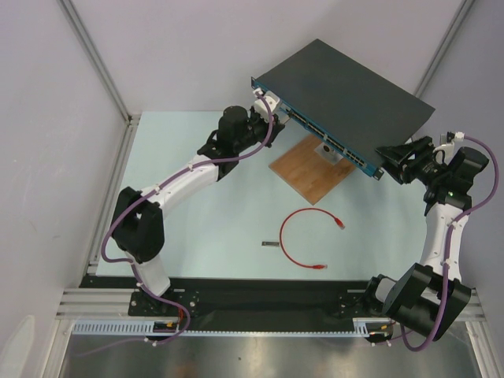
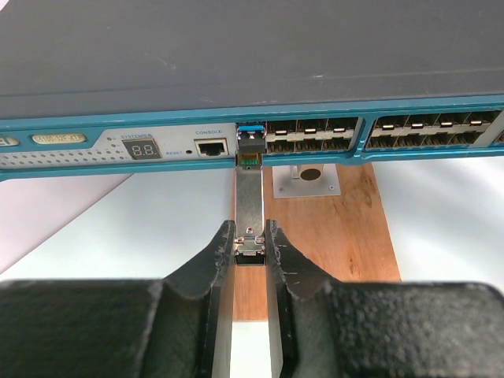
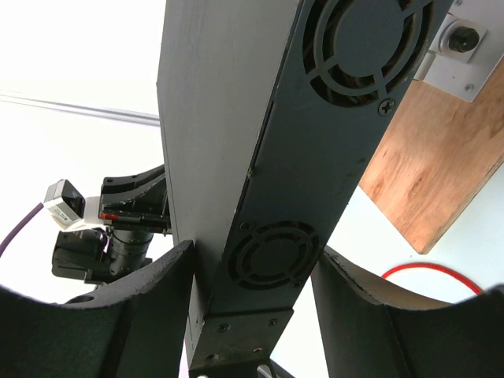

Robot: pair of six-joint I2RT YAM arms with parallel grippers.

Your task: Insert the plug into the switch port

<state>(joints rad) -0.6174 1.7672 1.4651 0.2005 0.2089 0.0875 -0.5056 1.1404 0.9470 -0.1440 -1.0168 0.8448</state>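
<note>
The dark switch (image 1: 346, 94) with a teal front sits tilted above the table; it also shows in the left wrist view (image 2: 236, 55). My left gripper (image 2: 250, 236) is shut on the rear end of a slim metal plug (image 2: 250, 189). The plug's front end sits just outside the leftmost port of the port row (image 2: 311, 134), just right of the console socket (image 2: 211, 146). In the top view the left gripper (image 1: 272, 106) is at the switch's left front corner. My right gripper (image 3: 253, 256) straddles the switch's right end (image 3: 260, 157), both fingers against it; it also shows from above (image 1: 391, 161).
A wooden board (image 1: 311, 169) lies under the switch, with a white bracket (image 1: 331, 151) on it. A red cable loop (image 1: 303, 236) and a small dark piece (image 1: 270, 244) lie on the table in front. Frame posts and walls stand at the back and sides.
</note>
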